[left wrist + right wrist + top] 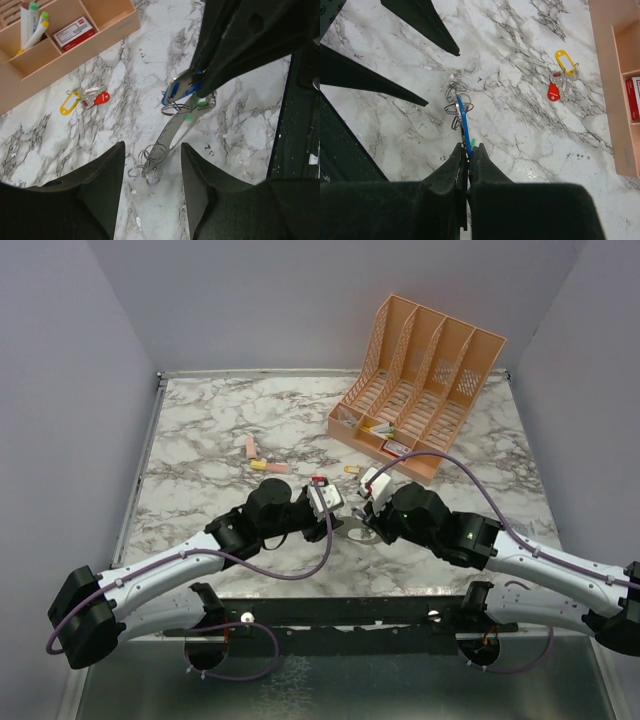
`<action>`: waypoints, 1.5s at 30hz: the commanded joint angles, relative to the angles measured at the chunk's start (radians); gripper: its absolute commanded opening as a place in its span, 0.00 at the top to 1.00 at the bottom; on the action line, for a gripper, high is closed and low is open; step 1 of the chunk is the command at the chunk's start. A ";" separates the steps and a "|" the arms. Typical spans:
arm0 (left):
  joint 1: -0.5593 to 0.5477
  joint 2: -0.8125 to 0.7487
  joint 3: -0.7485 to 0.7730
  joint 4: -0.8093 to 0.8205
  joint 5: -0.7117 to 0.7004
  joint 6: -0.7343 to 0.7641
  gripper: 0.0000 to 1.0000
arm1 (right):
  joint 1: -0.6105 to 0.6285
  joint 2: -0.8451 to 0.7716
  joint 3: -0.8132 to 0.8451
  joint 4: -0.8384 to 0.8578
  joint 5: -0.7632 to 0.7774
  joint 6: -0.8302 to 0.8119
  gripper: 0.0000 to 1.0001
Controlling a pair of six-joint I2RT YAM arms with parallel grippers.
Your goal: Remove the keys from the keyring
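The keyring [173,129] is a flat pale grey metal strip, held tilted with its lower end in the air and thin wire rings [156,153] strung on it. A blue tag [176,91] and a green tag [189,118] hang near its upper end. My right gripper [468,147] is shut on the keyring's upper end, where the blue tag [463,117] shows edge-on. My left gripper [152,147] is open, its fingers on either side of the lower end without touching. In the top view both grippers [335,508] [362,516] meet over the keyring [357,534].
A separate bunch of keys with a yellow and a red tag [82,98] lies on the marble, also in the right wrist view [562,75]. The peach file organiser [420,380] stands at the back right with markers and a small box. Two markers [262,460] lie left of centre.
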 commanded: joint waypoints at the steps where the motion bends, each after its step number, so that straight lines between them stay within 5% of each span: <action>1: 0.001 -0.005 -0.032 0.043 0.160 0.105 0.50 | 0.005 0.008 0.056 -0.075 -0.029 -0.053 0.99; 14: 0.014 0.014 0.084 -0.135 0.295 0.349 0.51 | 0.005 0.038 0.103 -0.163 -0.097 -0.130 1.00; 45: 0.115 0.226 0.163 -0.107 0.649 0.359 0.55 | 0.005 0.006 0.121 -0.174 -0.158 -0.194 0.99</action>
